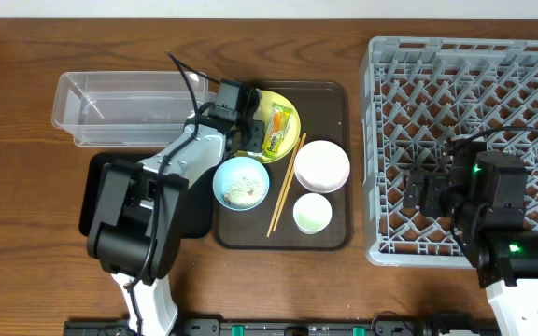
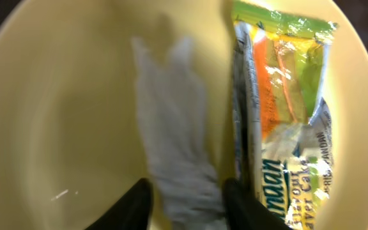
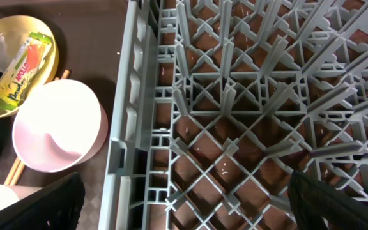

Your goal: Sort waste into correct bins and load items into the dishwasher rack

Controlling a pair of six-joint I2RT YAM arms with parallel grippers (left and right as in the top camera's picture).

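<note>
Left fingers [image 2: 136,207]: drawn in from both sides on the crumpled white tissue [image 2: 177,147], dark pads pressed against its near end. The tissue lies flat on the round yellow plate [image 2: 62,108]

Right fingers [image 3: 50,204]: spread wide apart, hanging over the dishwasher rack [image 3: 235,96] close to its left wall

Snack wrapper [image 2: 286,115]: yellow-green, printed, lying on the same plate just beside the tissue

Yellow plate: at the back of the dark brown serving tray [image 1: 344,112], partly covered by the left arm in the overhead view

Light blue bowl [image 1: 224,177]: front left of the serving tray, upright, with white rice grains [image 1: 242,191] heaped inside

White bowl [image 1: 321,165]: upright, right side of the serving tray

Small white cup [image 1: 312,214]: upright, just in front of the white bowl

Wooden chopsticks [image 1: 286,187]: lying together on a slant between the light blue bowl and the white bowl, far ends reaching the plate's rim

Clear plastic tub [image 1: 124,107]: on the bench [image 1: 26,280], left of the serving tray, toward the back

Black tray [image 1: 90,187]: just in front of the tub, largely hidden under the left arm

Dishwasher rack: grey peg lattice, on the bench just to the right of the serving tray
</note>
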